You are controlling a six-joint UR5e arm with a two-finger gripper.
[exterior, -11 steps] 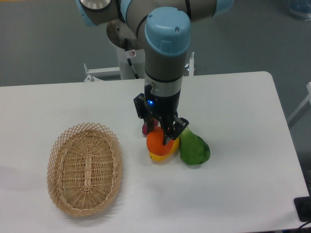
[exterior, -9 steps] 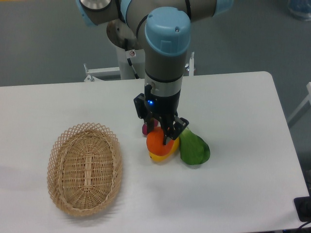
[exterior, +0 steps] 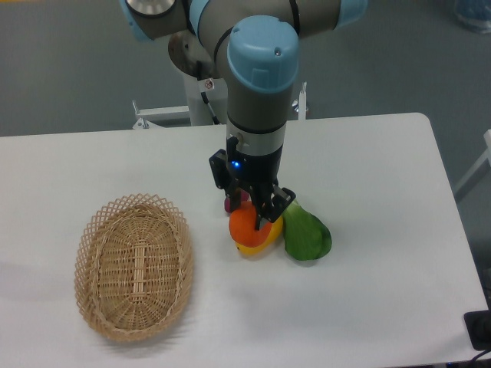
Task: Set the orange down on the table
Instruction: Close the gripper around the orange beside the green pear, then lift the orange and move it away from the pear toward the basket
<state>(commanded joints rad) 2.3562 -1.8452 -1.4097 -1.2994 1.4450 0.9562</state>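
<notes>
The orange [exterior: 244,224] is a small bright-orange fruit held between the fingers of my gripper [exterior: 255,217], which is shut on it. It hangs in the view in front of a yellow fruit [exterior: 259,239] near the middle of the white table [exterior: 368,184]; how high it is, and whether it touches that fruit, I cannot tell. My arm comes down from above and hides the orange's upper right side.
A green vegetable [exterior: 307,233] lies right of the yellow fruit, touching it. A small dark-red item [exterior: 231,204] shows behind the gripper. An oval wicker basket [exterior: 133,264] stands empty at the front left. The table's right edge is near x 600.
The gripper and the orange have shifted very slightly left. Everything else is unchanged.
</notes>
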